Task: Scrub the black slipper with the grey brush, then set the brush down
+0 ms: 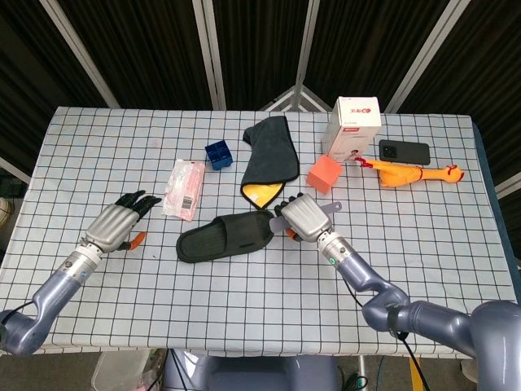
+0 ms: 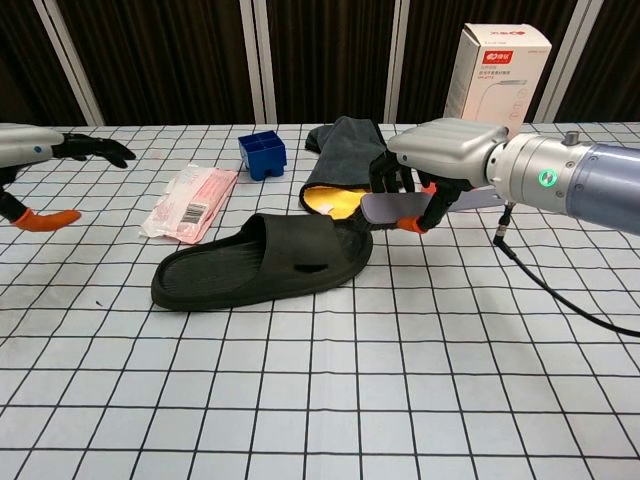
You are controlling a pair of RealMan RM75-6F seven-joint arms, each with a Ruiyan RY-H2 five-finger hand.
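Observation:
The black slipper [image 1: 225, 237] [image 2: 262, 261] lies flat in the middle of the table, toe end to the right. My right hand [image 1: 304, 218] [image 2: 447, 148] grips the grey brush [image 2: 390, 208] [image 1: 284, 230], whose bristles hang over the slipper's right end; I cannot tell if they touch it. My left hand [image 1: 116, 224] [image 2: 30, 150] hovers over the table to the left of the slipper, fingers stretched out and apart, holding nothing.
Behind the slipper lie a dark cloth with a yellow lining [image 1: 269, 156], a blue box [image 1: 219, 154], a pink packet [image 1: 184, 188] and an orange cube [image 1: 324, 173]. A white carton [image 1: 352, 126], a phone [image 1: 404, 151] and a rubber chicken [image 1: 411, 173] sit at the back right.

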